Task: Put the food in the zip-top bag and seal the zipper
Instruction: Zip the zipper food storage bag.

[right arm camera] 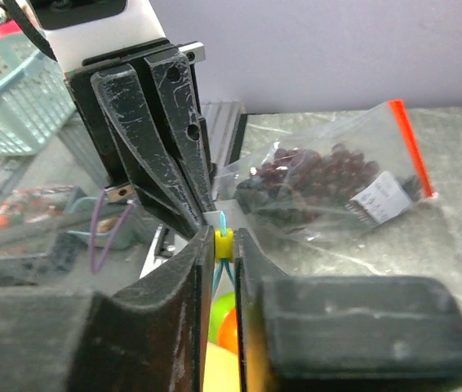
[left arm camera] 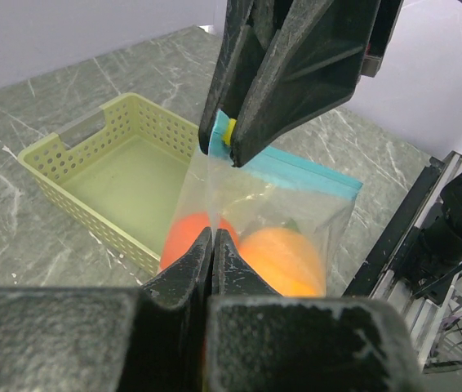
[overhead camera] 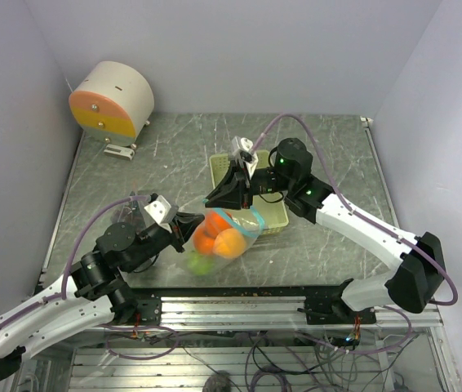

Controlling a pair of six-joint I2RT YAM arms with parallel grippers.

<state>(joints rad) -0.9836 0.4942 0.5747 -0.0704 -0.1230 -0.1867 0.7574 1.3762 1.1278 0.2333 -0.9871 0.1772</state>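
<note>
The clear zip-top bag [overhead camera: 223, 237] hangs between my two grippers just above the table. Inside it are round orange fruits [overhead camera: 229, 242] and a green piece [overhead camera: 201, 264]. My left gripper [overhead camera: 188, 227] is shut on the bag's near edge, and the left wrist view shows its fingertips pinching the plastic [left arm camera: 212, 237]. My right gripper [overhead camera: 219, 200] is shut on the zipper's yellow slider [right arm camera: 224, 242] at one end of the teal zipper strip [left arm camera: 304, 173]. Dark purple grapes [right arm camera: 321, 175] lie in a separate clear bag on the table beyond.
The pale yellow-green basket [overhead camera: 273, 214] stands right behind the bag and shows no contents in the left wrist view [left arm camera: 117, 175]. A cream, orange and pink drum-shaped object [overhead camera: 113, 100] sits at the back left. The table's metal rail [overhead camera: 239, 294] runs along the near edge.
</note>
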